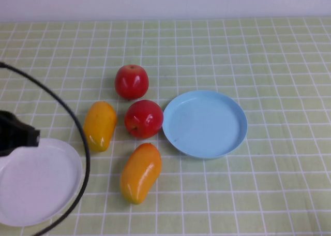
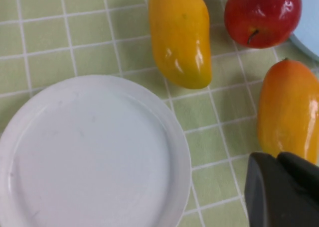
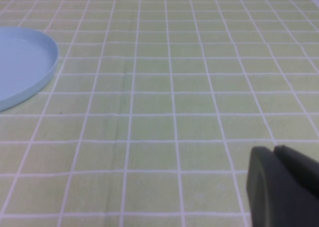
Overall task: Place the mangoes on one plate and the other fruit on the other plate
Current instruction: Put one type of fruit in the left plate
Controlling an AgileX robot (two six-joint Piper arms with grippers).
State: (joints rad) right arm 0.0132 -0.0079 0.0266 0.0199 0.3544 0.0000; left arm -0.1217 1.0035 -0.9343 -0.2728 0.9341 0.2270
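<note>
White plate (image 1: 39,187): nearest, left, empty, partly cut off.
Left gripper (image 2: 281,160): over that plate, fingers pressed together, holding nothing.
Right gripper (image 3: 279,155): out of the high view, fingers together, over bare surface (image 1: 279,49).
Mangoes (image 1: 140,172) (image 1: 100,125): loose on the surface.
Blue plate (image 1: 205,123): empty, right.
Apples (image 1: 144,118) (image 1: 131,82): farthest, unsorted.

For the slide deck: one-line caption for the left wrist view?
Shut left gripper above empty white plate, beside two mangoes and an apple.
</note>
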